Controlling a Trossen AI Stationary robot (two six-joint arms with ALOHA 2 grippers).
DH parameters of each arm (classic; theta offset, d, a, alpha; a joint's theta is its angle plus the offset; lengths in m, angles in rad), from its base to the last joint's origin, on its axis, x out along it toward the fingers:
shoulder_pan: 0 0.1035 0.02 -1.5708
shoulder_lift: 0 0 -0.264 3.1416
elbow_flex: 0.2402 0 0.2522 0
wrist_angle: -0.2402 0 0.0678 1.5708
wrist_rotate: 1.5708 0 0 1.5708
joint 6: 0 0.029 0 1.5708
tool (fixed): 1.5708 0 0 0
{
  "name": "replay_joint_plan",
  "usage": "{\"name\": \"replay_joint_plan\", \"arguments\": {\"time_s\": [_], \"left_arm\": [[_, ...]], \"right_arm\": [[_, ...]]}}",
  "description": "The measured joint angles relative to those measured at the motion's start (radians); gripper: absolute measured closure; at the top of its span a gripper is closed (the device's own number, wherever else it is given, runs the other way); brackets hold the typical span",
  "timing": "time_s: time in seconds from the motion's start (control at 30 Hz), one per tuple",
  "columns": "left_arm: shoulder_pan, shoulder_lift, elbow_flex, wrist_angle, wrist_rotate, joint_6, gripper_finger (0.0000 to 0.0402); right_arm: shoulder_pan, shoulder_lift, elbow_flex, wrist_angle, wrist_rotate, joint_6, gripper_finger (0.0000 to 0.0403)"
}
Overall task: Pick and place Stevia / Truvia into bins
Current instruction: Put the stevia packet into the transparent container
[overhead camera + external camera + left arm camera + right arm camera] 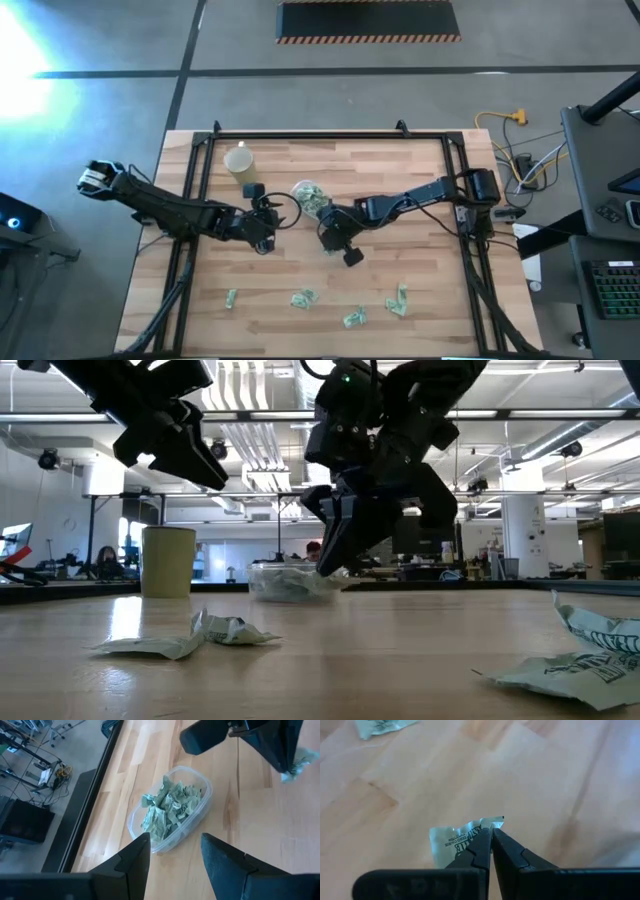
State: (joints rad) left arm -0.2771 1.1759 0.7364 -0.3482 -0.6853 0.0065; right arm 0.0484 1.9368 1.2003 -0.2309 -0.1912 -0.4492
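The clear tub [310,197] stands on the table's middle, holding several green-and-white sachets [169,809]. My right gripper [491,831] is shut on one sachet [460,842] above the bare wood, just on the near side of the tub [290,581]. It also shows in the left wrist view with the sachet [295,762]. My left gripper [175,847] is open and empty, raised left of the tub and pointing at it. Several loose sachets [302,298] lie flat near the table's front edge. My right gripper pinches the sachet's crumpled upper edge [481,826] between its two fingertips. The fingers point down, slanting. The sachet hangs below the fingers, clear of the table.
A pale yellow cup [238,160] stands upright at the far left of the tub. Loose sachets lie at the front left [231,297], front middle [354,318] and front right [399,300]. A black frame rail [330,137] runs round the table.
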Motion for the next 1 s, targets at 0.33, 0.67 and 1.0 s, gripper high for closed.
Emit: {"name": "replay_joint_plan", "arguments": {"time_s": [0.33,0.67,1.0], "left_arm": [[0.000,0.000,0.001,0.000,0.000,0.002,0.0242],[0.000,0.000,0.001,0.000,0.000,0.008,0.0242],[0.000,0.000,0.001,0.000,0.000,0.008,0.0242]], "right_arm": [[-0.002,-0.056,-0.001,-0.003,0.268,-0.012,0.0394],[-0.053,-0.056,-0.042,0.121,0.488,-0.026,0.0394],[-0.117,-0.056,-0.050,0.167,0.509,-0.001,0.0394]]}}
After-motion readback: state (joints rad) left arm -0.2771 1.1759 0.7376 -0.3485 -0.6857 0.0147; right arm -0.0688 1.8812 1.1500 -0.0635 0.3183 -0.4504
